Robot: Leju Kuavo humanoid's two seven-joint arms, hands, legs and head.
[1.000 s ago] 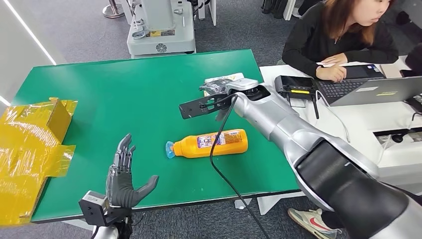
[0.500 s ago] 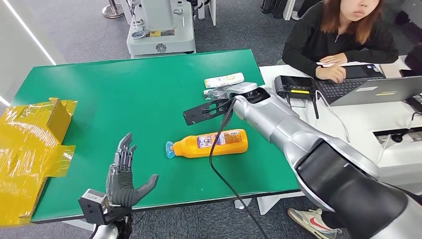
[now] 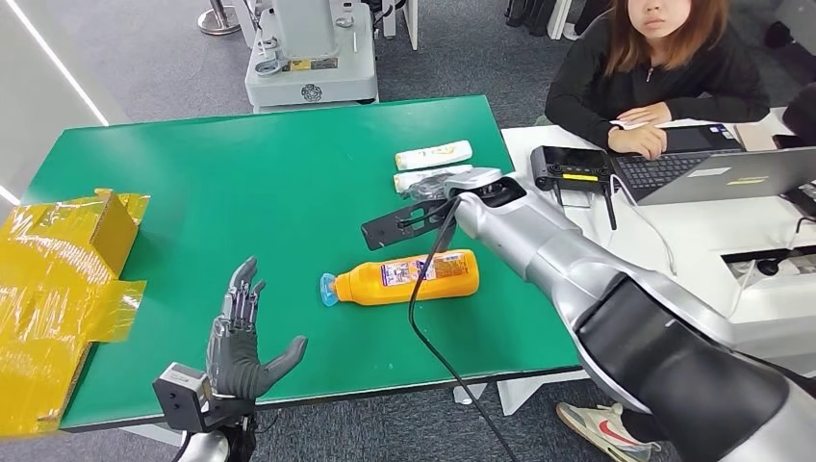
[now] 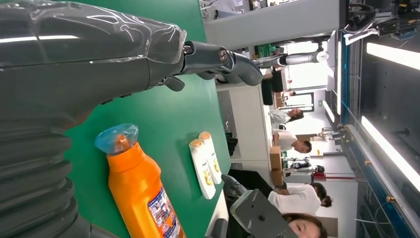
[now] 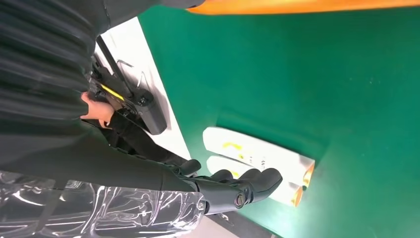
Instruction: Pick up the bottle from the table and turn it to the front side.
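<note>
The orange bottle (image 3: 404, 277) lies on its side in the middle of the green table (image 3: 241, 173), blue cap (image 3: 328, 289) pointing left and label up. In the left wrist view the orange bottle (image 4: 141, 193) lies just past my thumb. My left hand (image 3: 241, 332) hovers open near the table's front edge, fingers apart, left of the cap and apart from it. My right hand (image 3: 430, 186) hovers behind the bottle, over two white bottles. Seen from the right wrist, the right hand (image 5: 233, 191) holds nothing and its dark fingers (image 5: 257, 179) stretch above them.
Two small white bottles (image 3: 435, 154) (image 3: 412, 179) lie side by side at the table's far right. A yellow-wrapped box (image 3: 58, 279) sits on the left edge. A white desk with a laptop (image 3: 712, 173), a black device (image 3: 570, 166) and a seated person (image 3: 664, 67) adjoins the right.
My right arm has drawn back a little toward the orange bottle, uncovering the second white bottle. The person has raised their head. Left hand and orange bottle are still.
</note>
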